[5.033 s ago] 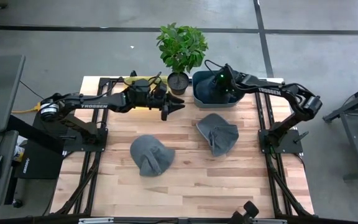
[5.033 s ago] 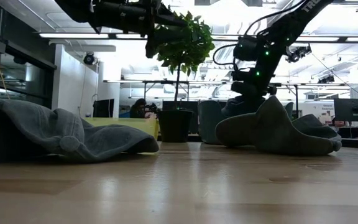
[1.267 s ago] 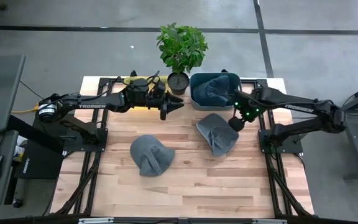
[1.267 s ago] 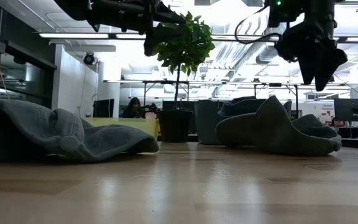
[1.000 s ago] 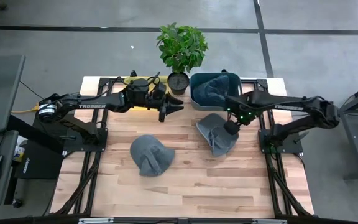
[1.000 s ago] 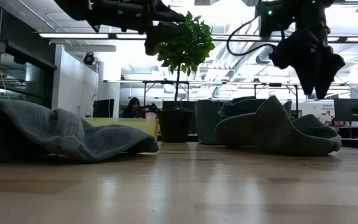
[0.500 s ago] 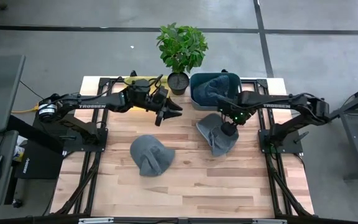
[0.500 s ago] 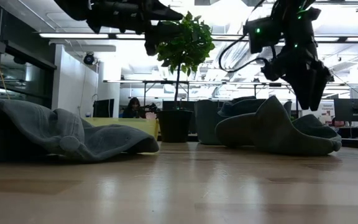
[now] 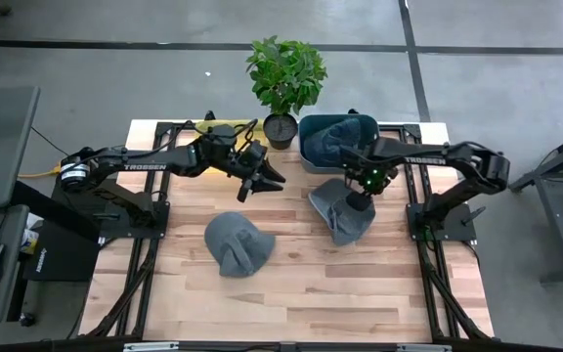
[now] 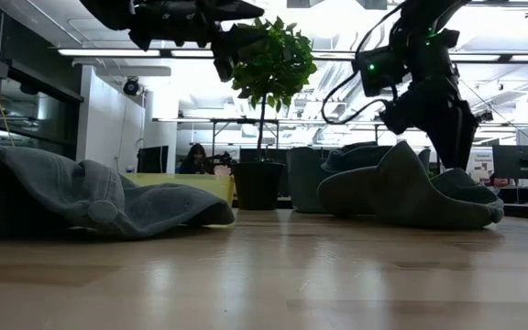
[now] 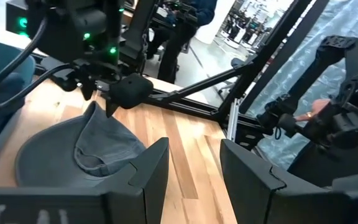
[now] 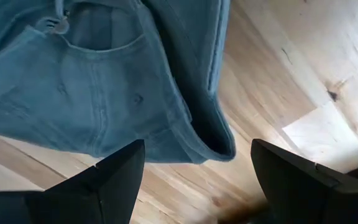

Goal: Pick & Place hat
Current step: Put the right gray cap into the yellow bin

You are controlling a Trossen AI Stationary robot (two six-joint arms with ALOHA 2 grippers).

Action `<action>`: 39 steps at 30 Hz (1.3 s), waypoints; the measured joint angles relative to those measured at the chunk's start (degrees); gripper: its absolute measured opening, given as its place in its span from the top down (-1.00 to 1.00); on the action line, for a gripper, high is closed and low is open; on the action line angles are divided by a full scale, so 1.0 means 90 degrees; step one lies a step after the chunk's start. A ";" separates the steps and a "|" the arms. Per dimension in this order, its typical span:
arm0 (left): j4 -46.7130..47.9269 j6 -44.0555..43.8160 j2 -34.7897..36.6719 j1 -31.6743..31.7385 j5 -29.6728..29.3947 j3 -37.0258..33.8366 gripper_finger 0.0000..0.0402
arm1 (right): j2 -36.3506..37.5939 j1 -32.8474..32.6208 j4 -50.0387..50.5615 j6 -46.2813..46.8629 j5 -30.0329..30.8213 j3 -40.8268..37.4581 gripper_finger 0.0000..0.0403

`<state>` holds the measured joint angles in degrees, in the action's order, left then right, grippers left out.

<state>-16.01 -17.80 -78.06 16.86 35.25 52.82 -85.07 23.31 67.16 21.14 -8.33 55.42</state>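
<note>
Three gray hats show: one (image 9: pixel 238 243) at lower centre of the counter (image 9: pixel 291 293), one (image 9: pixel 342 211) right of centre, one (image 9: pixel 332 143) inside the blue bin (image 9: pixel 306 156) at upper right. The right gripper (image 9: pixel 360 200), fingers spread, hangs over the right-of-centre hat; the left gripper (image 9: pixel 267 179), fingers spread, hovers upper centre beside one potted plant (image 9: pixel 284 78).

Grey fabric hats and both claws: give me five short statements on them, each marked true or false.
1. Two grey fabric hats lie on the wooden table, the left one and the right one. True.
2. The right claw is above the right hat with its fingers open. True.
3. The left claw grips the left hat. False: it is open, holding nothing.
4. The dark blue bin is empty. False: it holds another hat.
5. The potted plant stands beside the bin. True.
</note>
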 joint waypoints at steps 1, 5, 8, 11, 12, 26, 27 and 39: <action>0.0002 0.0002 0.0000 0.0000 0.0010 0.0000 0.29 | -0.0039 0.0002 0.0002 -0.0023 0.0006 0.0000 -0.43; 0.0000 0.0001 0.0000 0.0000 0.0045 0.0000 0.29 | -0.0214 0.0002 0.0000 -0.0069 0.0085 0.0000 -0.43; -0.0002 0.0000 0.0000 0.0000 0.0044 0.0000 0.29 | -0.0331 0.0006 0.0002 -0.0066 0.0233 0.0000 -0.43; 0.0000 0.0000 0.0000 0.0000 0.0043 0.0000 0.29 | -0.0468 0.0012 -0.0029 -0.0078 0.0234 0.0000 -0.43; 0.0000 0.0001 0.0000 0.0000 0.0043 0.0000 0.29 | -0.0518 0.0012 -0.0044 -0.0094 0.0234 0.0000 -0.43; -0.0003 -0.0047 0.0000 0.0000 0.0041 0.0000 0.29 | -0.0663 -0.0066 -0.0209 -0.0033 -0.0198 0.0000 -0.17; -0.0003 -0.0049 0.0000 0.0000 0.0040 0.0000 0.29 | -0.0663 -0.0066 -0.0202 -0.0016 -0.0200 0.0000 -0.13; -0.0008 -0.0051 0.0000 0.0000 0.0021 0.0000 0.29 | -0.0663 -0.0063 -0.0034 -0.0054 -0.0128 0.0000 0.60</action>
<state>-16.08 -18.26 -78.06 16.86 35.44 52.82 -91.05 22.74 66.85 20.65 -9.47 55.42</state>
